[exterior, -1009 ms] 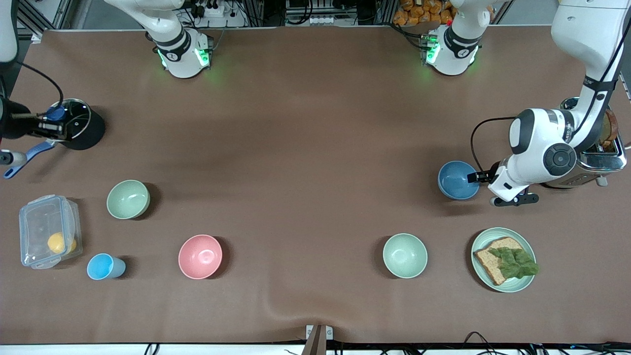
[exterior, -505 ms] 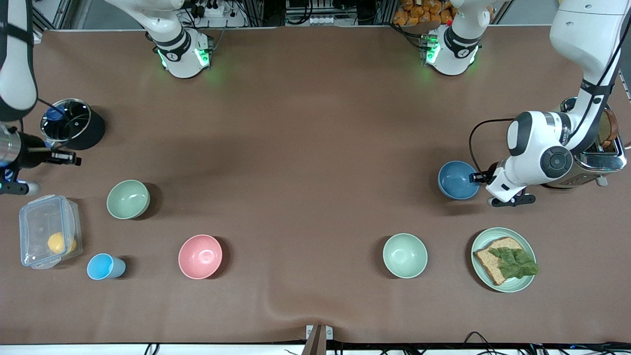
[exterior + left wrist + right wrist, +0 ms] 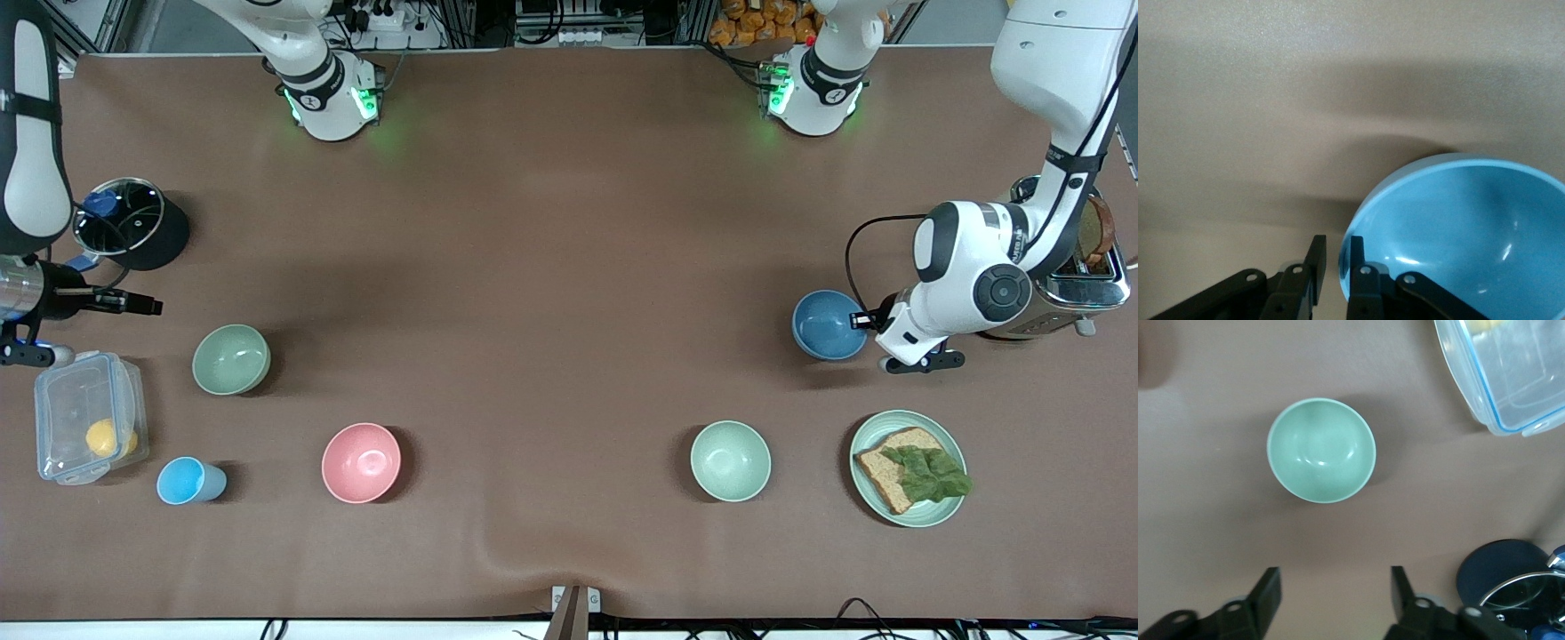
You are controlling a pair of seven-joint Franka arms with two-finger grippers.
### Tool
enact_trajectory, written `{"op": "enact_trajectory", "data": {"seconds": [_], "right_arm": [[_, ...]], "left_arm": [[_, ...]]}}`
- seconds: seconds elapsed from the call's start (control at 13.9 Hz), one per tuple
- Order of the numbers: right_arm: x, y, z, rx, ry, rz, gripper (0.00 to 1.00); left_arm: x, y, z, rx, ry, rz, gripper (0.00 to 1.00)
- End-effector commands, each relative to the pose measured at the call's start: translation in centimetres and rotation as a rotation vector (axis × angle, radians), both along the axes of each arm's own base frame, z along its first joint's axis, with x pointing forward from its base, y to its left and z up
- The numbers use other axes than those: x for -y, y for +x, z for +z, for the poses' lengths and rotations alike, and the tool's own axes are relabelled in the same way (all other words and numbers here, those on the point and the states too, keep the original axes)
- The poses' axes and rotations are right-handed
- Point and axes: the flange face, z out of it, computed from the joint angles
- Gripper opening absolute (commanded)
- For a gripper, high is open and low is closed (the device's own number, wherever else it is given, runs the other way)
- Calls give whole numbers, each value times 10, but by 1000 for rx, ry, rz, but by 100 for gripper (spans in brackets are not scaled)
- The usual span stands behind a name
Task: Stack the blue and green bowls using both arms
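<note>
The blue bowl [image 3: 825, 324] [image 3: 1458, 227] stands upright at the left arm's end of the table. My left gripper [image 3: 859, 320] [image 3: 1337, 245] straddles its rim, one finger inside and one outside. The jaws are narrow, with a thin slit of table showing beside the outer finger. The green bowl [image 3: 231, 358] [image 3: 1321, 450] stands at the right arm's end. My right gripper [image 3: 153, 307] [image 3: 1335, 580] hangs open and empty over the table between the black pot and the green bowl, pointing toward that bowl.
A black pot with a glass lid [image 3: 129, 222] and a clear lidded box [image 3: 89, 416] flank the right gripper. A light-blue cup [image 3: 187, 480], a pink bowl [image 3: 361, 462], a pale mint bowl [image 3: 731, 460] and a plate with bread [image 3: 909, 468] lie nearer the camera. A toaster [image 3: 1080, 276] stands beside the left arm.
My right gripper opened wide and swung from the pot toward the green bowl. My left gripper's jaws narrowed around the blue bowl's rim.
</note>
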Motion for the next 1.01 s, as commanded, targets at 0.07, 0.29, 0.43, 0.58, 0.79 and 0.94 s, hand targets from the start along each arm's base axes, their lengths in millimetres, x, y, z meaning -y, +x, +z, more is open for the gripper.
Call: {"op": "enact_trajectory", "data": {"seconds": [0.07, 0.29, 0.43, 0.58, 0.79, 0.94], "right_arm": [[9, 9, -45, -12, 70, -42, 100], [15, 21, -88, 20, 103, -82, 100], [24, 22, -113, 17, 101, -100, 100], [39, 20, -144, 14, 98, -126, 100], [36, 20, -178, 7, 163, -160, 100], [41, 17, -189, 7, 185, -151, 76]], "left_arm": [[1, 3, 2, 13, -1, 28, 0], [1, 5, 8, 22, -1, 34, 0], [2, 8, 14, 32, 2, 39, 0], [13, 19, 27, 51, 1, 32, 0], [23, 33, 48, 50, -32, 70, 0], [27, 47, 74, 24, -57, 96, 0]]}}
